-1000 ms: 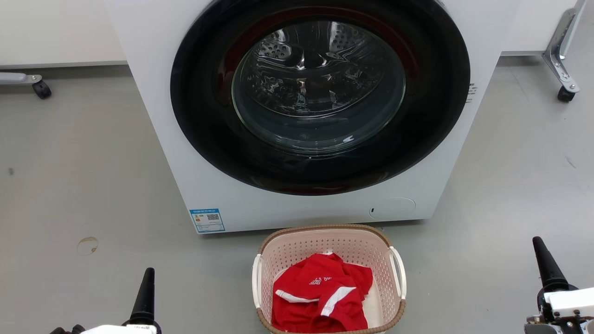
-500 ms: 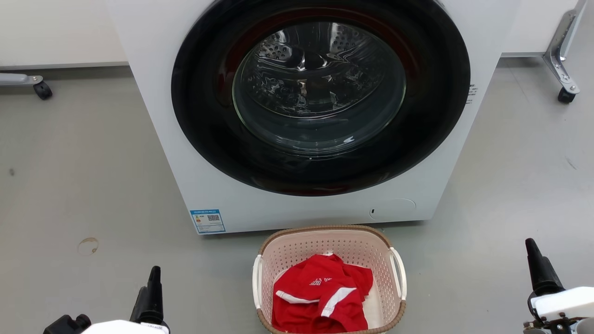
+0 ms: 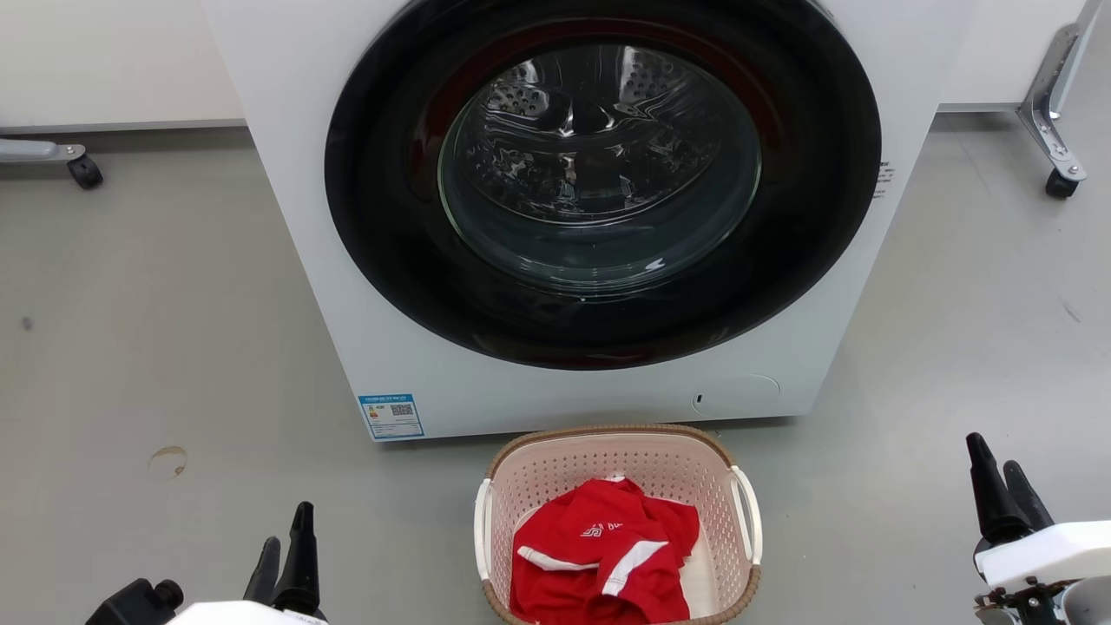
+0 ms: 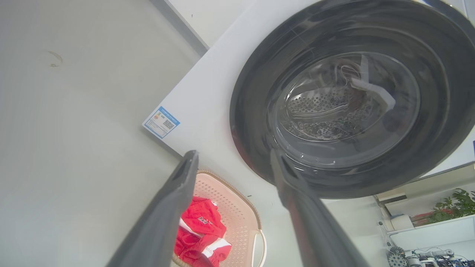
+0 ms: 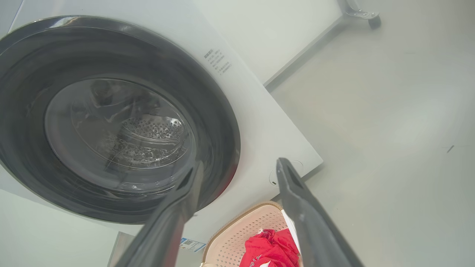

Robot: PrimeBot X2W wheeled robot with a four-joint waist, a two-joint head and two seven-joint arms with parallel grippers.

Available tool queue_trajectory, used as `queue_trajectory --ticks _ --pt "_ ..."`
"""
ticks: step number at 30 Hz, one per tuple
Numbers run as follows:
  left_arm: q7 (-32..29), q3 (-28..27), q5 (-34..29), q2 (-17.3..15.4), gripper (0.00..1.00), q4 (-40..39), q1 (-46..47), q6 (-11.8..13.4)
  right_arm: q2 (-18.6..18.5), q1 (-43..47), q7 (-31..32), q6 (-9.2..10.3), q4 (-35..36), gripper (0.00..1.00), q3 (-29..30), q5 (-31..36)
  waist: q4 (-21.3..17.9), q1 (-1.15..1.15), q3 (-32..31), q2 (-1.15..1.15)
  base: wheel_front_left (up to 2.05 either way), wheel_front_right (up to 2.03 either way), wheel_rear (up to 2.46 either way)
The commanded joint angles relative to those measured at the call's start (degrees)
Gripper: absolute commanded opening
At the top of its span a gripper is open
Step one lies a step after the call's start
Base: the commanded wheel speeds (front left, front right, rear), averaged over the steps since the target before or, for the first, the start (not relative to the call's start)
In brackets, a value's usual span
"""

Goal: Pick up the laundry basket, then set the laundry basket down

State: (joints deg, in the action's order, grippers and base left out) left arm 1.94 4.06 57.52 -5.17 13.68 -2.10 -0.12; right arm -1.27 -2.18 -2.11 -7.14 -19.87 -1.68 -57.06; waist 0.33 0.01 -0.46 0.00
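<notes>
Jaws apart, the left gripper (image 3: 286, 526) and right gripper (image 3: 994, 453) have edged inward toward the floor-bound laundry basket (image 3: 555, 469), each well short of its near-side handle; the pickup approach looks barely begun.

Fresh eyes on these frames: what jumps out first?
The big white front-loading washer with its round black-framed glass door dominates the head view's upper centre. Just before it on the grey floor sits the pale pink perforated laundry basket, holding a crumpled red garment. The left gripper and right gripper hang open at the lower corners, apart from it.
</notes>
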Motion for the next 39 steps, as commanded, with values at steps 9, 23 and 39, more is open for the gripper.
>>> queue_trajectory --ticks 9,23,39 --pt "-0.2 0.6 -5.2 -1.6 1.00 -3.4 0.7 1.6 -2.4 -2.7 -1.9 -0.20 3.2 1.00 -1.7 5.9 0.2 -0.01 -0.2 0.00 0.00 0.00 0.00" --pt "-0.6 2.2 -12.1 -3.0 1.00 -6.9 -0.3 4.2 -3.2 -2.2 -2.4 -0.24 6.5 1.00 -2.4 13.9 0.2 -0.01 -0.2 0.00 0.00 0.00 0.00" --pt "0.5 4.8 -21.5 -5.2 1.00 -9.6 -1.1 7.1 -3.7 -2.3 -3.7 -0.29 7.6 1.00 -4.2 23.1 0.4 -0.01 -0.3 0.00 0.00 0.00 0.00"
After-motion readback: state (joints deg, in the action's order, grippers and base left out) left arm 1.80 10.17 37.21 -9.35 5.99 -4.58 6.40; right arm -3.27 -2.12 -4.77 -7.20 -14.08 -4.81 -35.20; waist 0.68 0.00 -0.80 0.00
